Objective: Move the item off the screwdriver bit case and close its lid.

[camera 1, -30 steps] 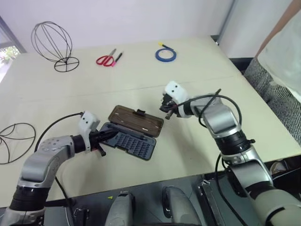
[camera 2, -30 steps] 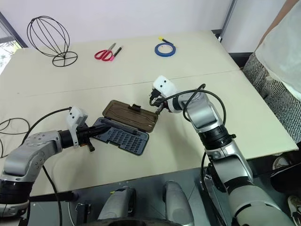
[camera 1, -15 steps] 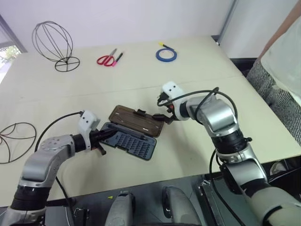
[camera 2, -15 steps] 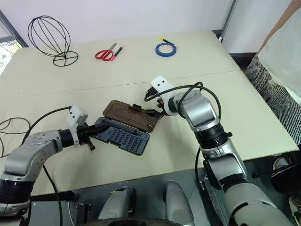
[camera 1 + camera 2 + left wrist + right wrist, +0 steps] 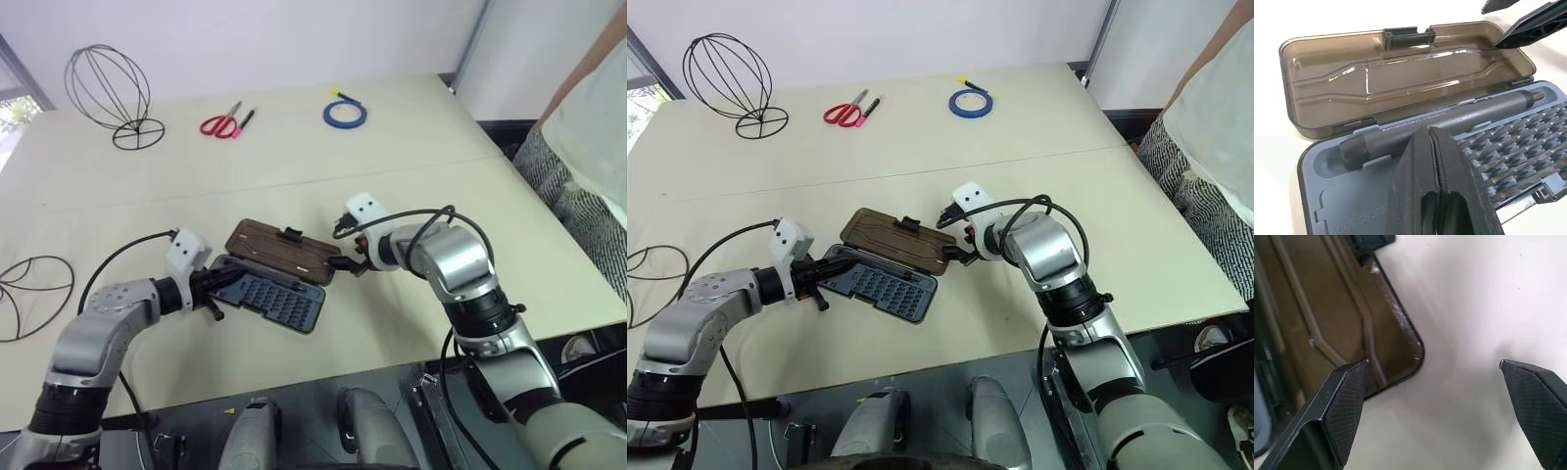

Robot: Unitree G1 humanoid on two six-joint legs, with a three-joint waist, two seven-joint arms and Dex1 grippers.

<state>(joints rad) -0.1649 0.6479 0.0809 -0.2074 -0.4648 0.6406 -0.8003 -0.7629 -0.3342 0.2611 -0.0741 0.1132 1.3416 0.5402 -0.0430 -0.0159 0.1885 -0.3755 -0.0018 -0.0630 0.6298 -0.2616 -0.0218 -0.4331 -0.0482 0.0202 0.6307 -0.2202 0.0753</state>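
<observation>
Far left on the counter (image 5: 411,176), a wire frame (image 5: 108,93) standing upright, well apart from the case (image 5: 272,294). Left hand (image 5: 217,284) closed, empty, resting on the case's left end. Case open mid-counter, lid (image 5: 284,250) lying flat behind. Right hand (image 5: 345,262) wide open, empty, at the lid's right corner.

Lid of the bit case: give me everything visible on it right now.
The lid is smoky brown see-through plastic, a flat rectangle with rounded corners, moulded ridges inside and a black latch on its far long edge. It lies swung fully open on the table, hinged to the case. The open right gripper straddles one corner.
</observation>
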